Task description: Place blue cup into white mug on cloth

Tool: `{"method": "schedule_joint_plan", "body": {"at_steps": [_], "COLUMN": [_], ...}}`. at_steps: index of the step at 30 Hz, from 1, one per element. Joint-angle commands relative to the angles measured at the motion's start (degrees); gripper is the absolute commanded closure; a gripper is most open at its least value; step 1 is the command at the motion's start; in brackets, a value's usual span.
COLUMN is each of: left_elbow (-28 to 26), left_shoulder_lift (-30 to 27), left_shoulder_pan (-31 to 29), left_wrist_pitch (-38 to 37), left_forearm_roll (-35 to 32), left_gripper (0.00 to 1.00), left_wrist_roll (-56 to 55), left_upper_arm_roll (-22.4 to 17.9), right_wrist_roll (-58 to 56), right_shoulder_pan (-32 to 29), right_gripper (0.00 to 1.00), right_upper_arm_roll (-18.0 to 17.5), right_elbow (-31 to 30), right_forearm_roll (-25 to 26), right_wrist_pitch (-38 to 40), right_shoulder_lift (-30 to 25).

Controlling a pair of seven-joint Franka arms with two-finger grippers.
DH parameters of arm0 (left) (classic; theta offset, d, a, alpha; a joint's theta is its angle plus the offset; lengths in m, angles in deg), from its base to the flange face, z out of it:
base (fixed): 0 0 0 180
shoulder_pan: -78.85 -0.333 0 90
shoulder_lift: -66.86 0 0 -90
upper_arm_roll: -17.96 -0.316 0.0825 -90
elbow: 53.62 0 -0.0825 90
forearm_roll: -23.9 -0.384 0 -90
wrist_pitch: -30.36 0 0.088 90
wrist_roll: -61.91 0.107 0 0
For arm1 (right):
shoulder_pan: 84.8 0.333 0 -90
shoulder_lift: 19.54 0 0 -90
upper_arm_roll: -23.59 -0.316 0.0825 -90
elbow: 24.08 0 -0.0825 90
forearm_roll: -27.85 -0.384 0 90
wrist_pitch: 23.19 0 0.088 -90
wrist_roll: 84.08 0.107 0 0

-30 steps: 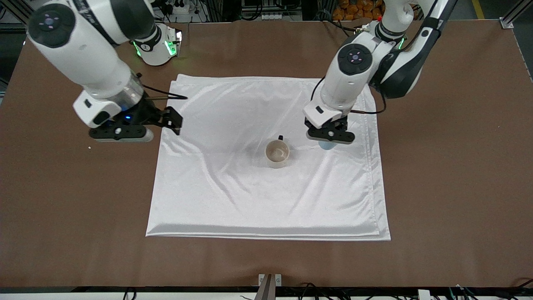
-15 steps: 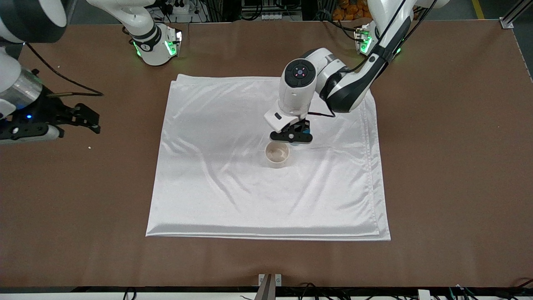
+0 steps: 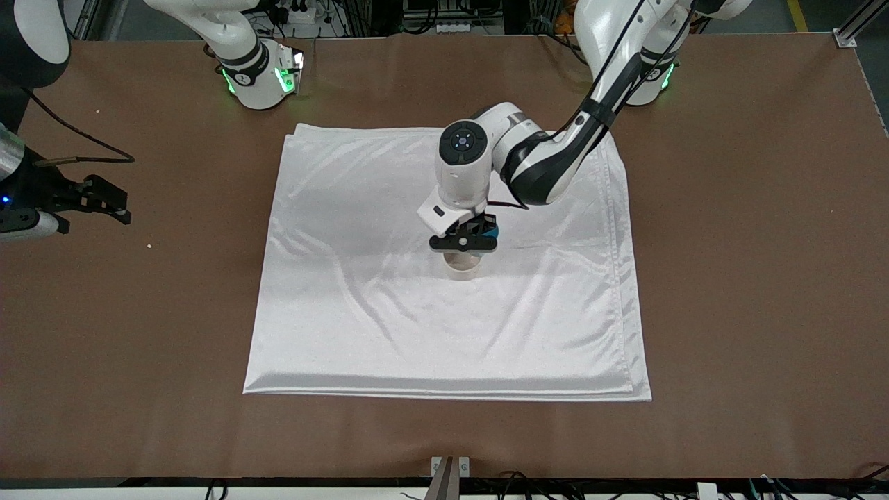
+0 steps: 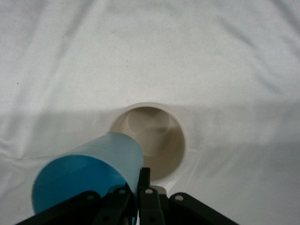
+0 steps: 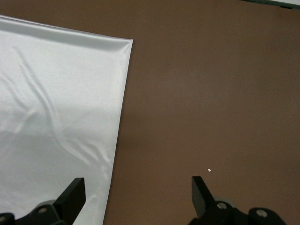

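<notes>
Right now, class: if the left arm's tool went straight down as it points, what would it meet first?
Probably the white mug on the cloth: the left tool holds the blue cup over its mouth, though depth is unclear.

I see brown table, matte, bare around edges. White cloth lies flat on it, mid-table, folded in layers, creased, shiny. White mug stands on cloth near its middle. Tiny pale speck on table toward right arm's end, just off cloth edge. Two arm bases stand on table's edge farthest from front camera.
</notes>
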Motion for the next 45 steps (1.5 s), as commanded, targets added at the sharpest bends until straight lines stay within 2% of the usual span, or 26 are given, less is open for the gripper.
{"method": "schedule_joint_plan", "body": {"at_steps": [1, 6, 18, 27, 31, 32, 34, 37, 40, 45], "left_elbow": [3.1, 4.5, 6.3, 6.3, 6.3, 6.3, 6.2, 6.2, 6.2, 6.2], "left_shoulder_lift": [1.6, 2.6, 4.5, 5.4, 5.5, 5.5, 5.5, 5.4, 5.2, 4.7], "left_shoulder_pan": [1.1, 1.4, 2.4, 2.3, 2.3, 2.3, 2.3, 2.2, 2.2, 1.8], "left_wrist_pitch": [-0.9, -0.9, -0.9, -0.5, -0.4, -0.4, -0.4, -0.4, -0.3, -0.4], "left_forearm_roll": [-1.4, -1.3, -1.2, -1.2, -1.2, -1.2, -1.2, -1.2, -1.2, -1.2], "left_gripper": [1.0, 1.0, 1.0, 1.0, 1.0, 0.94, 0.89, 0.77, 0.73, 0.46], "left_wrist_roll": [-1.8, -1.9, -2.6, -2.2, -2.3, -2.2, -2.2, -2.1, -2.5, -2.5], "left_upper_arm_roll": [-1.1, -1.1, -1.1, -1.1, -1.1, -1.1, -1.1, -1.1, -1.1, -1.1], "right_wrist_roll": [-0.7, -0.5, -0.5, -0.1, 0.3, 1.3, 4.3, 7.9, 8.0, 8.2], "right_shoulder_pan": [-0.2, -0.1, 0.6, 0.7, 0.7, 0.7, 0.8, 1.7, 1.8, 1.6], "right_gripper": [0.0, 0.0, 0.0, 0.0, 0.0, 0.0, 0.0, 0.0, 0.0, 0.0], "right_upper_arm_roll": [0.0, 0.0, -0.3, -0.3, -0.2, -0.2, -0.3, -0.3, -0.3, -0.2], "right_elbow": [0.3, 2.2, 2.4, 3.5, 4.2, 4.2, 4.3, 4.4, 4.5, 4.5], "right_forearm_roll": [0.4, 0.6, 0.4, 0.0, -1.1, -1.7, -2.3, -2.2, -2.1, -2.2], "right_wrist_pitch": [-0.2, -0.2, 0.8, 7.9, 8.3, 8.4, 8.3, 8.3, 8.3, 9.2], "right_shoulder_lift": [-1.8, -3.2, -4.5, -5.2, -5.3, -5.3, -5.3, -5.3, -5.3, -5.3]}}
